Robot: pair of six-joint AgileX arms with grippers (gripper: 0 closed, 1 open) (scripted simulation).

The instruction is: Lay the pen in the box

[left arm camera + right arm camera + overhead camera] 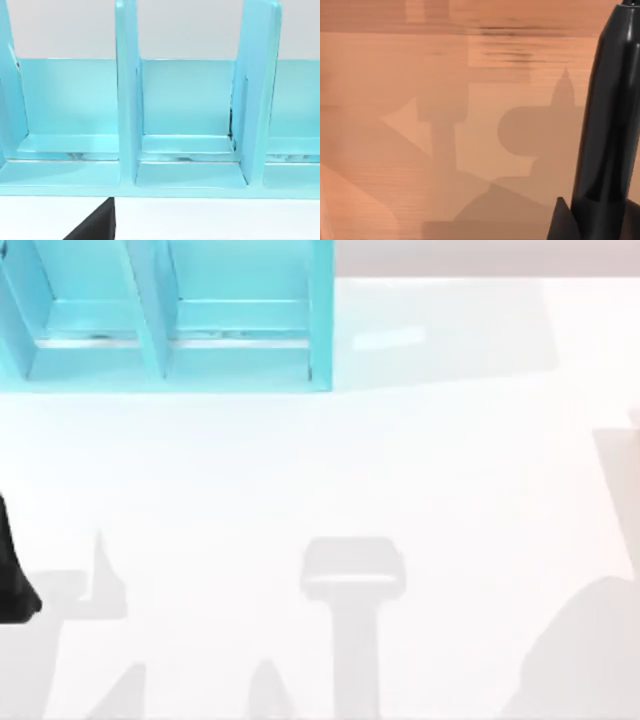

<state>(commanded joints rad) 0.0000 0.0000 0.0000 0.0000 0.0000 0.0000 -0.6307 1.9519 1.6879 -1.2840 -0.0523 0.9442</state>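
Observation:
The box (170,320) is a turquoise rack with upright dividers at the table's back left; its compartments hold nothing that I can see. The left wrist view faces the box (185,125) from close in front, with a black part of my left gripper (95,225) just short of its front lip. That gripper (12,575) is a black shape at the table's left edge. The pen (610,125), glossy black and tapering to one end, stands close in the right wrist view, held clear of the surface. My right gripper (570,225) is shut on its lower end.
The white table (400,470) stretches from the box to the front and right edges, crossed by grey shadows of the arms. The box's dividers stand tall above its floor.

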